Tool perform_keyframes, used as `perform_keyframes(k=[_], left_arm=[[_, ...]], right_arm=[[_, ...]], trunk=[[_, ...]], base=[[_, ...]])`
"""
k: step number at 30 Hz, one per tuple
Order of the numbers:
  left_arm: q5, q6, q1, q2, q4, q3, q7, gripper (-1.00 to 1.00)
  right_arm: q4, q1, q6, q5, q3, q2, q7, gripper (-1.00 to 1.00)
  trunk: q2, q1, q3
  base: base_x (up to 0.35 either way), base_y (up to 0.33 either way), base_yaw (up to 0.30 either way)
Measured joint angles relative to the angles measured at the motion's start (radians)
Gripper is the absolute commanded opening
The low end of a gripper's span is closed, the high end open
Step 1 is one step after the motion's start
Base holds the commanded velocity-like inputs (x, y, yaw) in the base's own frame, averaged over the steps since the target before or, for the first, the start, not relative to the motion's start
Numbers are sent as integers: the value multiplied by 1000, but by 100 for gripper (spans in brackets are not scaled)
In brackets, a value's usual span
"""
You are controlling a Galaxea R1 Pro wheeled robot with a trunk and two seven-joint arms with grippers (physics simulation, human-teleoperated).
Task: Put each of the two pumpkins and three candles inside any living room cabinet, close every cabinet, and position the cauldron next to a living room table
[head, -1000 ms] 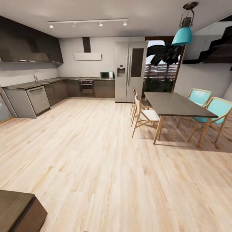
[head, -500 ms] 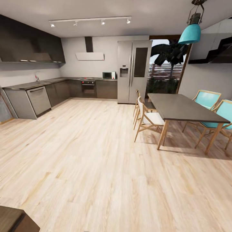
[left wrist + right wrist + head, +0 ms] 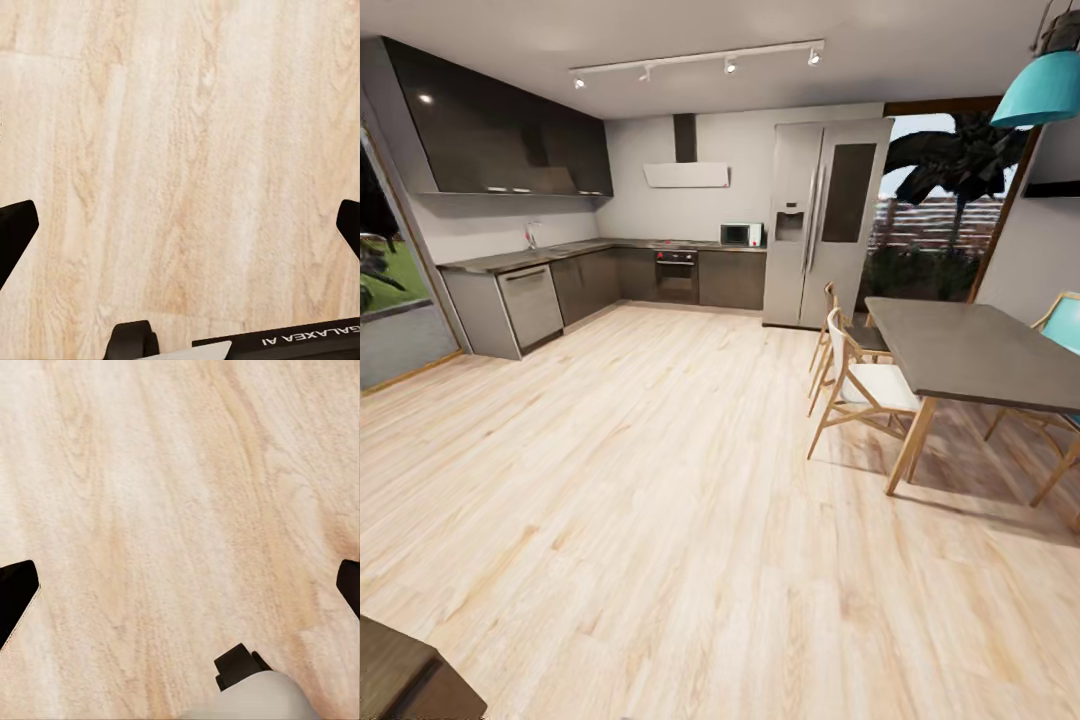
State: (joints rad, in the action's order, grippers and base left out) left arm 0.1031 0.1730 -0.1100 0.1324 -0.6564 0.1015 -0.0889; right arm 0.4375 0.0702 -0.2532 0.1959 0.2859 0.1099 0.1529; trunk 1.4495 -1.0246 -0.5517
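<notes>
I face an open kitchen and dining area across a pale wooden floor [image 3: 660,480]. My left gripper [image 3: 180,232] hangs over bare floor planks, open, its two black fingertips [image 3: 15,229] far apart with nothing between them. My right gripper [image 3: 180,589] is also open above the floor, holding nothing. Part of the robot's own base shows in both wrist views.
A grey dining table [image 3: 980,350] with wooden chairs [image 3: 860,385] stands at the right, under a teal lamp [image 3: 1040,85]. Dark kitchen counters [image 3: 530,300] and a steel fridge [image 3: 825,220] line the far wall. A dark brown furniture corner [image 3: 400,680] sits at the lower left.
The camera has turned left: the dining table and fridge slid right in the picture, a glass door to the garden came in at the left, and the dark furniture corner shrank.
</notes>
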Motion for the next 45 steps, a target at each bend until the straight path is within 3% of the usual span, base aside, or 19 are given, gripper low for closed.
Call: perform_keyframes(k=[7,11,14,21,45], left_arm=[[0,0,0,0,0,3,0,100],[-1,0,0,-3,0,58,-1,100],[-1,0,0,-2,0,68,-1,100],[-1,0,0,-2,0,70,-1,100],[-1,0,0,0,0,72,-1,100]], right_arm=[[0,0,0,0,0,-1,0,100],[0,0,0,0,0,0,0,100],[0,0,0,-1,0,0,0,100],[0,0,0,-1,-1,0,0,100],[-1,0,0,-1,-1,0,0,100]], trunk=[[0,0,0],[0,0,0],[0,0,0],[0,0,0],[0,0,0]], base=[[132,-44,289],[281,-102,289],[196,-220,289],[25,-235,289],[0,-16,289]])
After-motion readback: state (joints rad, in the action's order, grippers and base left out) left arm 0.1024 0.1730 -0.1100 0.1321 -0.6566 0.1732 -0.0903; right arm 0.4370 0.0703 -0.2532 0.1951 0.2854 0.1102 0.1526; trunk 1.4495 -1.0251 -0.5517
